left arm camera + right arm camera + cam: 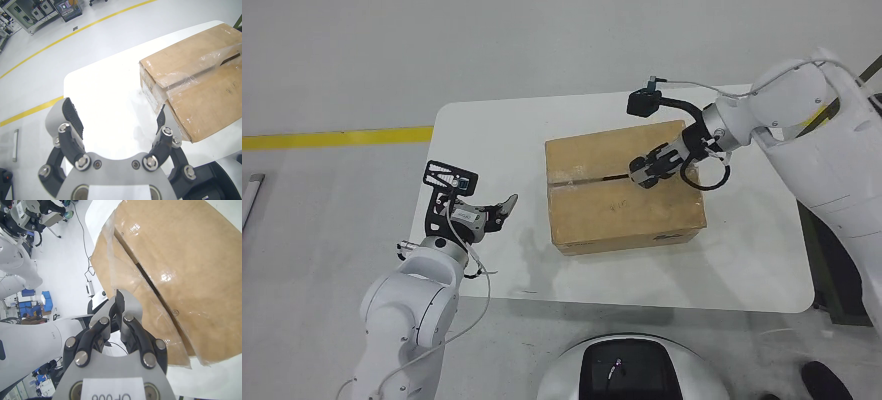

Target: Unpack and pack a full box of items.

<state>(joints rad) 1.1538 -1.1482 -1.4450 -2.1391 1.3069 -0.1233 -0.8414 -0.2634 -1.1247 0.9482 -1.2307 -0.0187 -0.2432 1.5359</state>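
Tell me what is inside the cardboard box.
The contents are hidden: the box is closed. Only a narrow dark gap at the seam shows, partly under loose clear tape.

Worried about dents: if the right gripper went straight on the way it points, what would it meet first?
The cardboard box: the right gripper, shut, points at its taped top seam from close by. Whether it already touches the tape, I cannot tell.

- Pale grey glossy floor, curved yellow line across it.
- White round-cornered table.
- Equipment rack beyond the line.
- Blue bins on floor, farther off.
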